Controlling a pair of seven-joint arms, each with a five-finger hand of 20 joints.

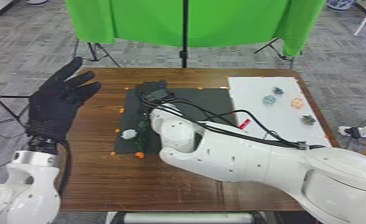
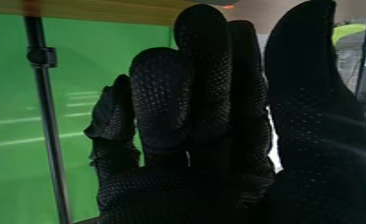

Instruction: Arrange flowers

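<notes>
Flowers point(image 1: 297, 103) sit on the white board point(image 1: 250, 89) at the right of the brown surface point(image 1: 188, 195), and a white bloom point(image 1: 128, 134) lies at the dark mat's point(image 1: 217, 98) left side. The right hand point(image 1: 151, 90), over the mat's far left, has loosely extended fingers, thumb apart; the left hand point(image 1: 57, 102), near the surface's left edge, is spread.

A white flower point(image 1: 129, 134) is seen on the dark mat point(image 1: 210, 95) on the desk point(image 1: 99, 175), with dark green foliage point(image 1: 144, 126) near it. On the white board point(image 1: 250, 86), four small rosette-like flowers are spaced apart: a dark one point(image 1: 278, 91), a pale teal one point(image 1: 269, 100), a peach one point(image 1: 297, 103) and a green one point(image 1: 308, 120).
</notes>
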